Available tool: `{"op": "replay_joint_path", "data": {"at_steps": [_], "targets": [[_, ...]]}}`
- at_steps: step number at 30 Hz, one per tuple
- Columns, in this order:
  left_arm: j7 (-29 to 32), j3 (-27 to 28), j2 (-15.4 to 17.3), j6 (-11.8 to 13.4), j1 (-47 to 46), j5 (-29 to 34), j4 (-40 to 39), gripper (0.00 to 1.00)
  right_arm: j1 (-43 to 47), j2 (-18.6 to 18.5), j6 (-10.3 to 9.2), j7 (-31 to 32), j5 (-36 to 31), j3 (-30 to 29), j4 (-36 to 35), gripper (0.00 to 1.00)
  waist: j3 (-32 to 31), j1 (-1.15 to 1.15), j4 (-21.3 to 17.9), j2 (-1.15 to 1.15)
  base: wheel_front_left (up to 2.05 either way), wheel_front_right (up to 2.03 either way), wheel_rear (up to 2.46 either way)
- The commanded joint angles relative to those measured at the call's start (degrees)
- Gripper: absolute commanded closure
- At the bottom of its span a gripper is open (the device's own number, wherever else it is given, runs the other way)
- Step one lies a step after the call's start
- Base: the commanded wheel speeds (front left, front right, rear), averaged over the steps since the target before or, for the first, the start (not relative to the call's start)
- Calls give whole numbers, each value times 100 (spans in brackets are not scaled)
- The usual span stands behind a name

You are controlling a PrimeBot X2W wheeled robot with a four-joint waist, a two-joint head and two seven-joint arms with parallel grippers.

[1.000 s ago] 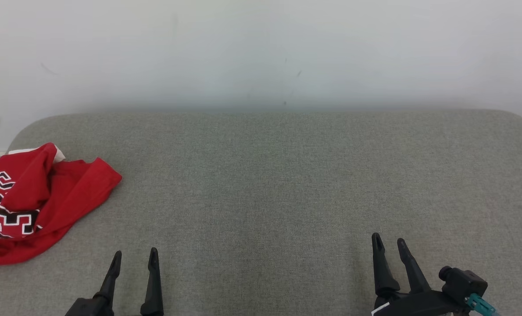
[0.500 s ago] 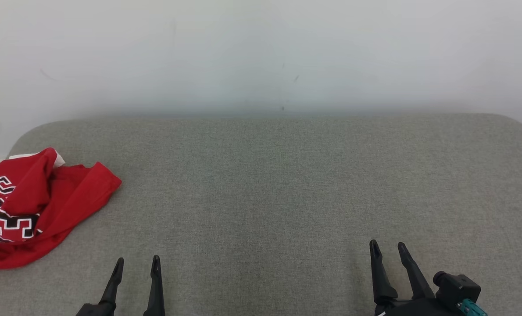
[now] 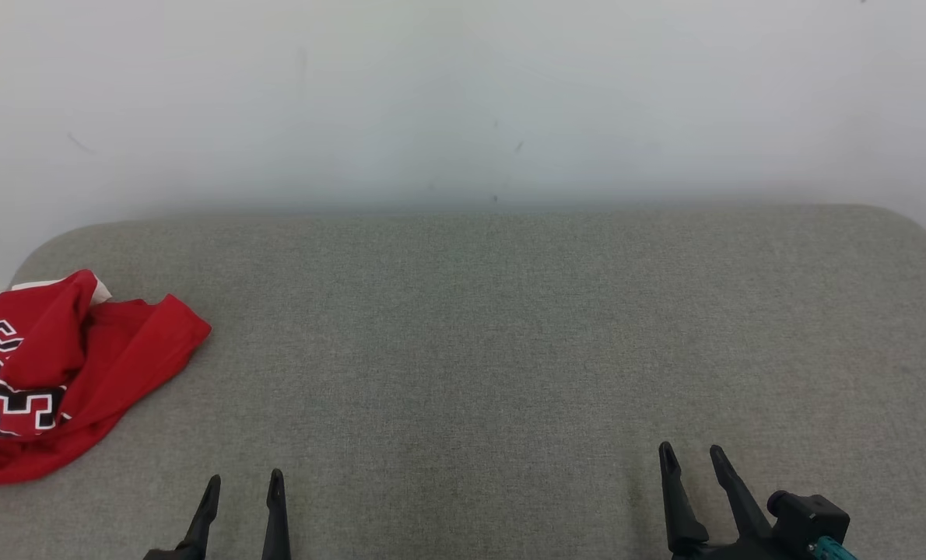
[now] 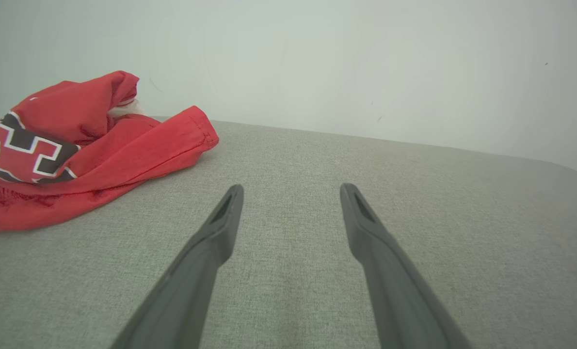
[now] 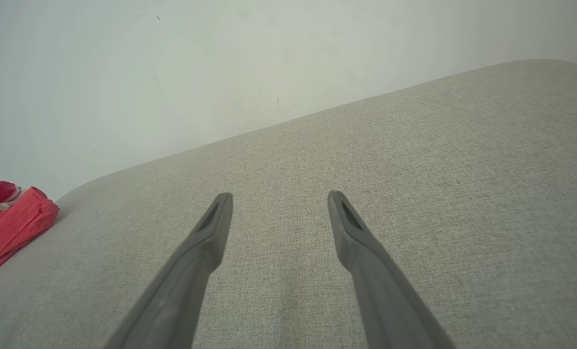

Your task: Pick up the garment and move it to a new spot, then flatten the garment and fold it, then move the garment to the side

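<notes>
Since a second ago your whole head view has slid downward, so the camera has tilted. Both grippers now sit lower against the bottom edge with less of their fingers showing, while the garment keeps its place by the cushion's rounded corner.

Starting at your left, the red garment (image 3: 66, 373) lies crumpled on the grey cushion (image 3: 471, 350), close to its far-left corner. The frame edge cuts it off, so you cannot see how far it runs. Its black-and-white lettering is broken up by folds and cannot be read, and a bit of white shows at its top.

Just right of it and nearer you, the left gripper (image 3: 245, 476) hovers with its fingers spread wide and nothing between them, clear of the cloth. In the left wrist view the garment's hem lies up and to the left of the fingertips.

Next comes a broad stretch of bare cushion, running back to the pale wall (image 3: 463, 101).

The right gripper (image 3: 691, 448) stands spread wide too, holding nothing and well apart from the garment. Its base is cut off below. Beyond it the cushion curves off at the far-right corner.
</notes>
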Motion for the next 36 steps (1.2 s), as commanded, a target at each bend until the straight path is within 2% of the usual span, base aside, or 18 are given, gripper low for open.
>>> {"op": "replay_joint_path", "data": {"at_steps": [1,25,36], "targets": [[-20,4,22,6,26,-74,30,0,47,4,-12,10,-28,-7,-25,0,6,0,-6,0,0,0,0],[-20,29,22,-40,-97,-187,175,0,49,4,-12,-53,145,9,-14,0,51,0,61,0,0,0,0],[-21,13,23,-7,-156,-183,199,0,76,4,-12,-86,230,35,19,0,62,0,539,0,0,0,0]]}}
